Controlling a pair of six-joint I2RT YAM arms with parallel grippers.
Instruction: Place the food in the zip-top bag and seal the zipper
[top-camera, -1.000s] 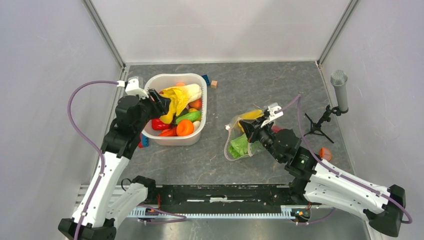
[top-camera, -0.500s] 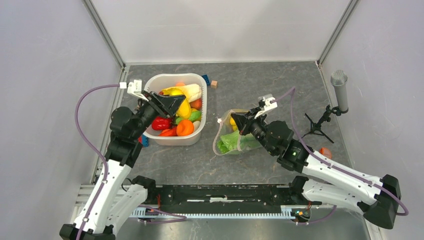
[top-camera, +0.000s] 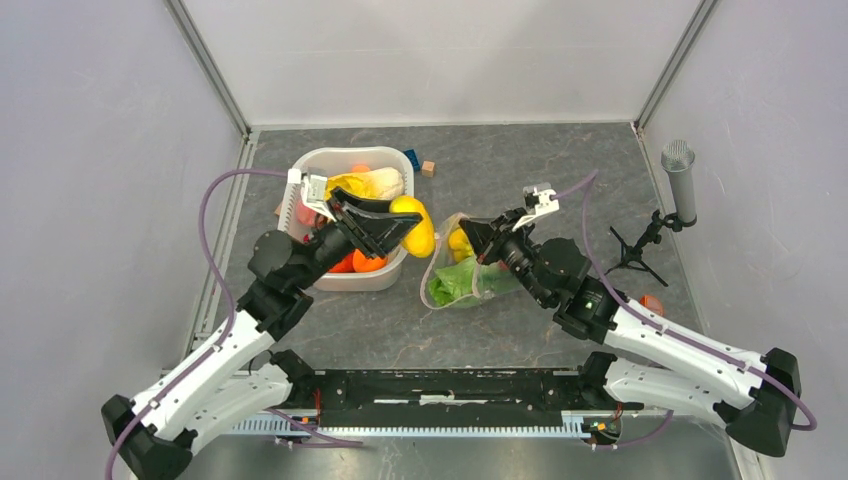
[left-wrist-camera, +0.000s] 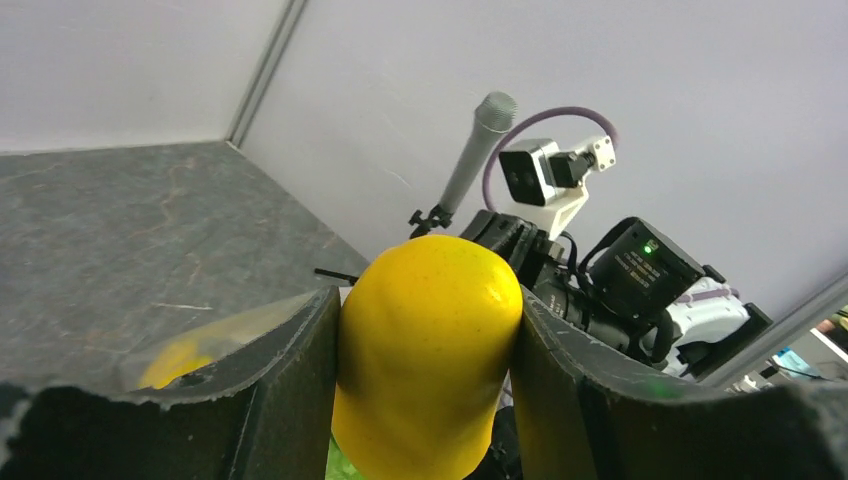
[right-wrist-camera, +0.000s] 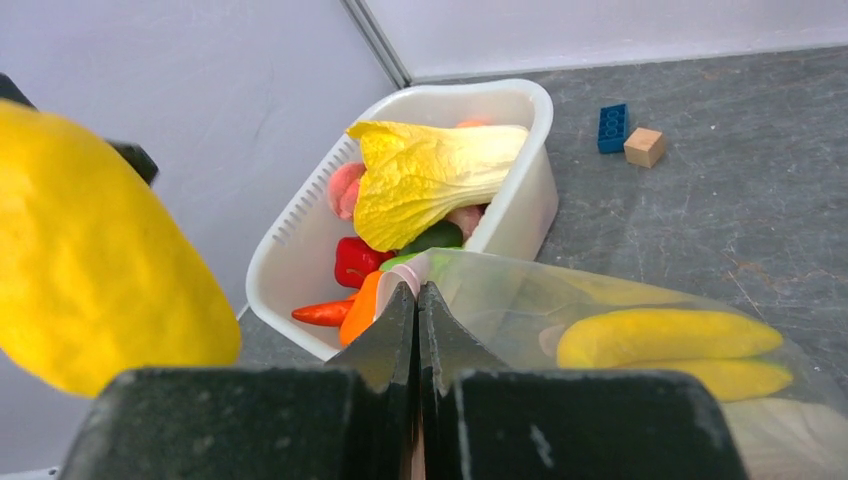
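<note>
Both grip: left jaws squeeze a rounded yellow plastic fruit (top-camera: 416, 227), right jaws pinch the clear crinkly zip-top bag (top-camera: 447, 287), whose slack mouth may deflect it.

The yellow toy fruit (left-wrist-camera: 425, 370) is smooth plastic with a soft sheen and faint pitting; the zip-top bag (right-wrist-camera: 610, 290) is clear, glossy film. The white tub (right-wrist-camera: 525, 205) is smooth plastic with a ribbed wall, the napa cabbage (right-wrist-camera: 420, 175) has crinkled matt leaves, one small block (right-wrist-camera: 644, 146) looks like bare wood, and the table (right-wrist-camera: 760, 210) is matt, stone-like grey.
</note>
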